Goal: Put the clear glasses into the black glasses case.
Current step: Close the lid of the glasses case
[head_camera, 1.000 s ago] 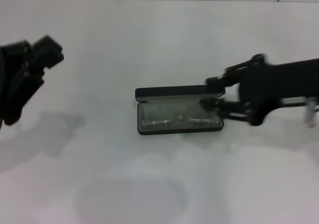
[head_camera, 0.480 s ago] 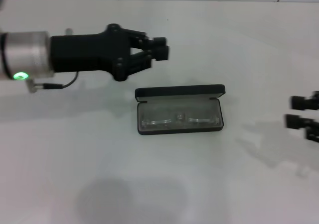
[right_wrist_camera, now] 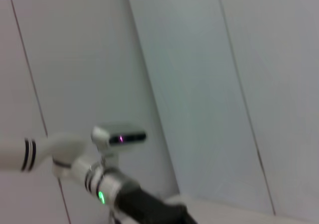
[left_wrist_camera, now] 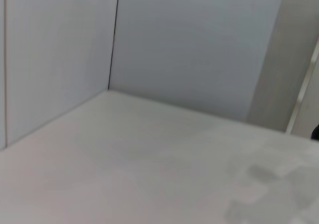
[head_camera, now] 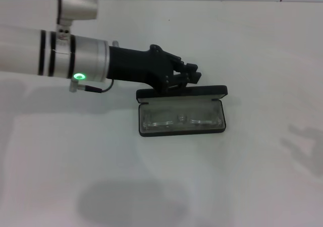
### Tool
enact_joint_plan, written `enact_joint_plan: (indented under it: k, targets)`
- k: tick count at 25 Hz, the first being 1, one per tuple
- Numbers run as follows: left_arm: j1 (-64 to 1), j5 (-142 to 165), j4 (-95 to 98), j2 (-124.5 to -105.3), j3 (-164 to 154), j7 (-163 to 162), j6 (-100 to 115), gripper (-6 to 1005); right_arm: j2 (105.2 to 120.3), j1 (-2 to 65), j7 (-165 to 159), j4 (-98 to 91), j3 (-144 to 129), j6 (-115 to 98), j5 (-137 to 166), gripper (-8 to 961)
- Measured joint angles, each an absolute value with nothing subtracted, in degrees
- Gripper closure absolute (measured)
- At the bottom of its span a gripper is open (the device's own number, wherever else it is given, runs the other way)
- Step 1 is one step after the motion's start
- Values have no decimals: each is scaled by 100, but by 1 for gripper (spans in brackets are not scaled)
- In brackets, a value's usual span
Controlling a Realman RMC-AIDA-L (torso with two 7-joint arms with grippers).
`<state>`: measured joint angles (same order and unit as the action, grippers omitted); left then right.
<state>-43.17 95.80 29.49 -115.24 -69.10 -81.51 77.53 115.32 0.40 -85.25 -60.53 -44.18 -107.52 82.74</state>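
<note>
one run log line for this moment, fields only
left gripper: part open, at raised lid of open matte black glasses case | transparent plastic glasses: inside case | right gripper: not in view

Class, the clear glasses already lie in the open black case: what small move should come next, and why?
Probably the left gripper, fingers slightly apart at the raised lid, tips it down: the transparent clear glasses already lie inside the open matte black glasses case.

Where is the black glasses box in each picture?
Head view: the flat black hinged glasses case lies open in the middle of the white table, clear plastic glasses inside, left claw at its lid.
Left wrist view: not in it.
Right wrist view: not in it.
Shared landmark: the left arm's green light, also in the right wrist view.
</note>
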Motion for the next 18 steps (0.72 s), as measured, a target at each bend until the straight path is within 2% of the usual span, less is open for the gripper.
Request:
enact_joint_plan:
  k: [3,18]
  targets:
    - [-4422,9797,2956,-11609,-6928,-8281,7499,818,11525,133,-8286,-5653,-4300,-10844,8344,599]
    - [-4474,10303,2893,-11734,-6943,-8558,7136,813,11513,357,-7988,-5201,-4322,-10863,8514,598]
